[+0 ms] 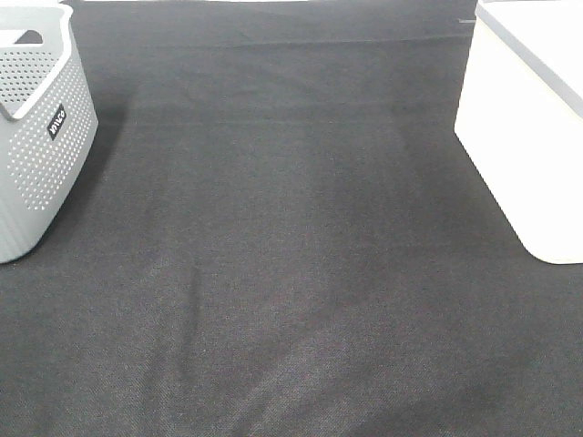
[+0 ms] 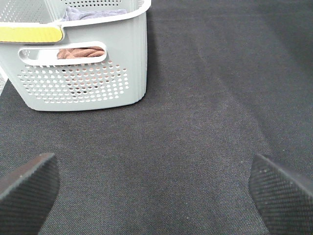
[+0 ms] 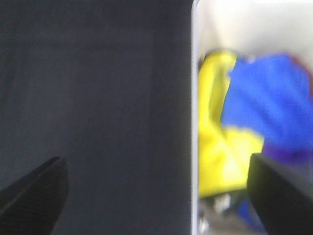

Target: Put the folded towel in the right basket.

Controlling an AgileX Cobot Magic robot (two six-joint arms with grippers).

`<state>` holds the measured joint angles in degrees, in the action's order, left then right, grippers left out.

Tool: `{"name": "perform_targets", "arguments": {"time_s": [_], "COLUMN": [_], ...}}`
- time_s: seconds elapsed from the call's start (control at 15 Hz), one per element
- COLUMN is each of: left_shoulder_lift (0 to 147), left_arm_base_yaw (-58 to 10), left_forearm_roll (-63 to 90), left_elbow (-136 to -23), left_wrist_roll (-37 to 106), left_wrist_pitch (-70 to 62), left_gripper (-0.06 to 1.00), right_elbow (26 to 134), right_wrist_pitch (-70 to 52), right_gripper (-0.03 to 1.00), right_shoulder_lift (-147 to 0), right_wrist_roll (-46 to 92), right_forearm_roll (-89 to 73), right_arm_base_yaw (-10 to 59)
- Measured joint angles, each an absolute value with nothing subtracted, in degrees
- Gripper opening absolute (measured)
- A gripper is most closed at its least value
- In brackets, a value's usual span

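Note:
The right basket (image 1: 510, 137) is white and stands at the table's right edge. In the right wrist view its rim (image 3: 194, 122) runs down the frame, with a yellow towel (image 3: 217, 142) and a blue towel (image 3: 269, 107) lying inside, both blurred. My right gripper (image 3: 156, 191) is open and empty, straddling that rim from above. My left gripper (image 2: 156, 191) is open and empty, well above the dark cloth, facing the grey basket. No towel lies on the table. Neither arm shows in the exterior view.
A grey perforated basket (image 1: 36, 155) stands at the far left. In the left wrist view (image 2: 83, 88) it holds a brown towel (image 2: 80, 52) and a grey-blue cloth (image 2: 93, 13). A dark cloth (image 1: 291, 273) covers the table between the baskets.

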<state>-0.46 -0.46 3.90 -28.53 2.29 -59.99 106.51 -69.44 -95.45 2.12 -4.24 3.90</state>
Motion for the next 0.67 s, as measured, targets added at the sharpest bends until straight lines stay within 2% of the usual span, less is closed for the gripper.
{"name": "perform_targets", "arguments": {"time_s": [0.53,0.6,0.67], "left_shoulder_lift": [-0.5,-0.5,-0.5], "left_arm_base_yaw": [-0.5,-0.5,-0.5], "left_forearm_roll": [3.9,3.9,3.9], "left_elbow": [-28.5,-28.5,-28.5], "left_wrist_roll": [2.3,2.3,2.3], "left_wrist_pitch": [-60.0,-60.0,-60.0], "left_gripper": [0.98,0.98,0.98], "right_elbow": [43.2,43.2,38.6], "right_wrist_pitch": [-62.6,-62.6,-61.5], "right_gripper": [0.96,0.96,0.96], "right_shoulder_lift": [-36.4,-36.4,-30.9], "right_wrist_roll": [1.8,1.8,1.8], "right_forearm_roll": [-2.6,-2.6,-2.6], "right_arm_base_yaw": [3.9,3.9,3.9]}}
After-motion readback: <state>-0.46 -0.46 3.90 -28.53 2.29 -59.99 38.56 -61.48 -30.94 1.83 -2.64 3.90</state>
